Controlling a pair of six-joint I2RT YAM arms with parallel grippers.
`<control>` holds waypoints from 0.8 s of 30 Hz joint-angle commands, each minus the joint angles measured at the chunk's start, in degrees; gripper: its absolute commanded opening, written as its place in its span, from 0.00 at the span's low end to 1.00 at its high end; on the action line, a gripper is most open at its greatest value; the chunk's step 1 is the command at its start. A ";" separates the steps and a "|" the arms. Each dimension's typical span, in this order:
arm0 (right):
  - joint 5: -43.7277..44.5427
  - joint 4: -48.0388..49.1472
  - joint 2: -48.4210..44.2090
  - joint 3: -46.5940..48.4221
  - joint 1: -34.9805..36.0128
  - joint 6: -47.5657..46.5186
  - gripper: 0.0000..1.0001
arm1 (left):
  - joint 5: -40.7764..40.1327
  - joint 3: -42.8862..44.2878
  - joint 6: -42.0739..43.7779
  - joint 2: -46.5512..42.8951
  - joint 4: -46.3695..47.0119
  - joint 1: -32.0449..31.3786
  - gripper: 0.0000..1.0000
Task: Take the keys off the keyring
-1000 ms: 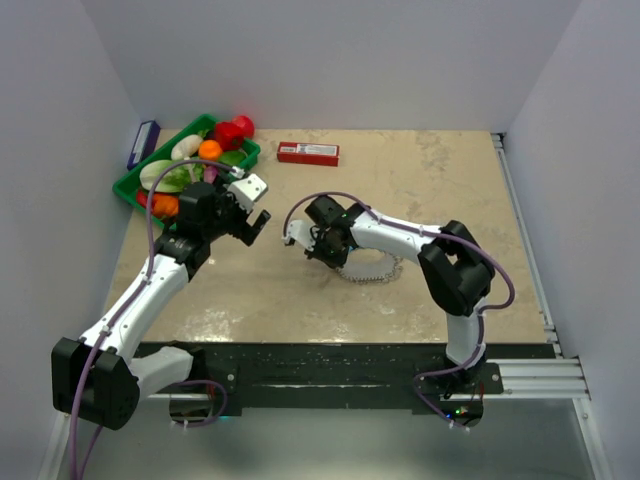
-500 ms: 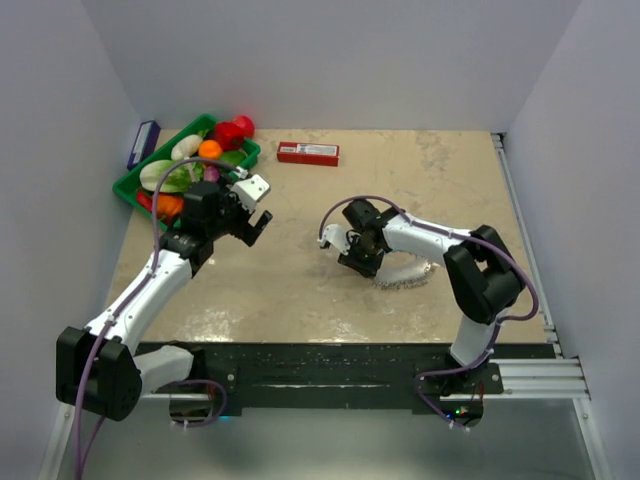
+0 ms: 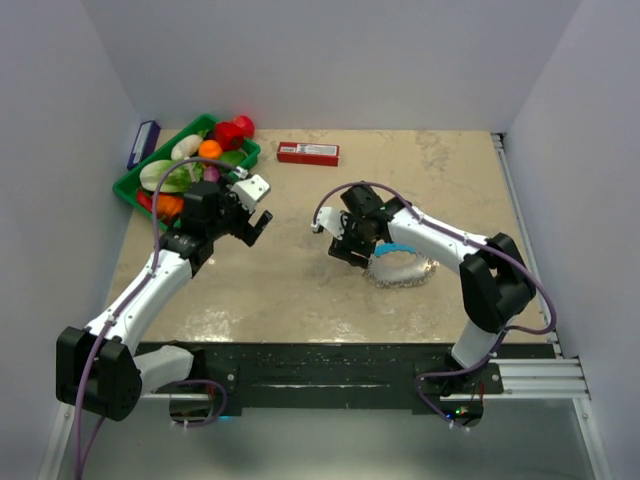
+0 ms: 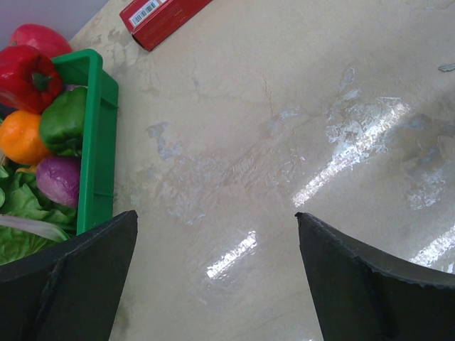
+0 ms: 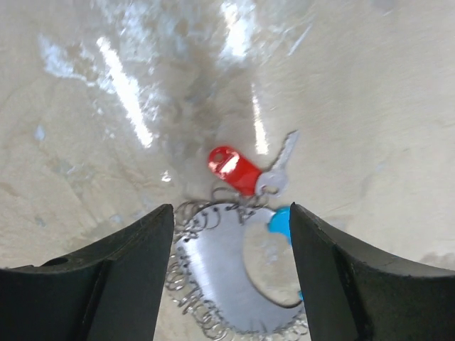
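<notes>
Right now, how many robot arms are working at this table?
2. The left arm reaches toward the green tray at the far left. The right arm bends over the keyring mid-table. None seems hidden.

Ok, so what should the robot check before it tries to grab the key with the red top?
1. The right gripper is open and empty: ok, its jaws stand apart and hold nothing.
2. The keyring with the blue section is in sight: ok, it lies on the beige table, between the fingers in the right wrist view.
3. The silvery key with the red top is easy to reach: ok, it sticks out from the ring.
4. The left gripper is close enough to help: not ok, it hovers open beside the green tray.
5. The right fingers are low enough to pinch: cannot tell.
</notes>
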 commanded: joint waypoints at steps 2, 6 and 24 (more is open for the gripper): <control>2.81 3.09 3.17 3.98 -0.30 -1.26 0.71 | 0.18 1.34 1.05 -0.38 2.44 -0.27 0.99; 0.09 2.21 6.79 7.68 -3.54 2.07 0.69 | 0.27 0.73 0.88 -0.65 2.53 -0.27 0.99; 1.23 4.76 3.81 1.18 -9.79 4.10 0.59 | 1.59 -1.12 0.08 -1.35 3.76 -0.27 0.99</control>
